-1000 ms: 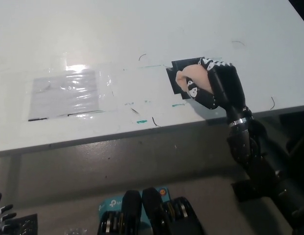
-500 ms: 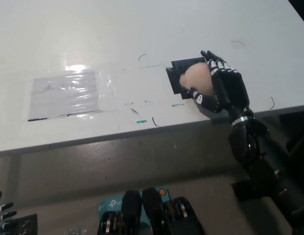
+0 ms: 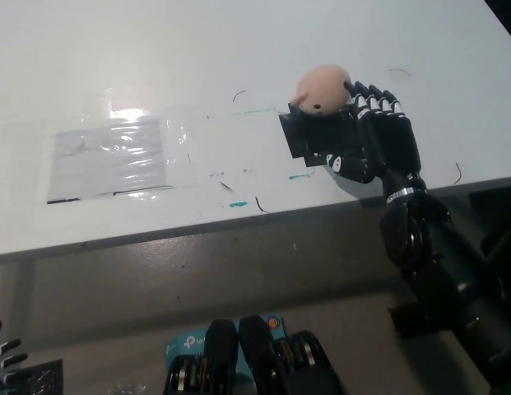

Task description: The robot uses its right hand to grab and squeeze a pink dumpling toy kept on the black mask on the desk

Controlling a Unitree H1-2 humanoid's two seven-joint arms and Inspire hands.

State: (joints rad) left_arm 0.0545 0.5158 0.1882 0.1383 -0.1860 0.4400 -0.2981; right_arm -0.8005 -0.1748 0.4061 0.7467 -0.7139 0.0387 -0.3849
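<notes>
The pink dumpling toy (image 3: pixel 322 89) sits round and unsqueezed at the far edge of the black mask (image 3: pixel 307 137) on the white desk (image 3: pixel 156 58). My black right hand (image 3: pixel 376 138) lies over the mask's right side, open, with its fingers stretched out flat. The fingertips (image 3: pixel 356 89) reach up next to the toy's right side; I cannot tell if they touch it. The toy is not enclosed by the hand. My black left hand (image 3: pixel 3 354) rests at the bottom left corner, below the desk, fingers apart and holding nothing.
A shiny clear plastic sheet (image 3: pixel 111 156) is taped flat on the desk's left half. Green tape marks (image 3: pixel 237 203) and pen scribbles lie near the desk's front edge (image 3: pixel 197 226). A blue packet (image 3: pixel 188 344) lies on the floor below.
My right hand has opened from its squeeze and its fingers have straightened. The toy has regained its round shape and moved up to the far edge of the mask.
</notes>
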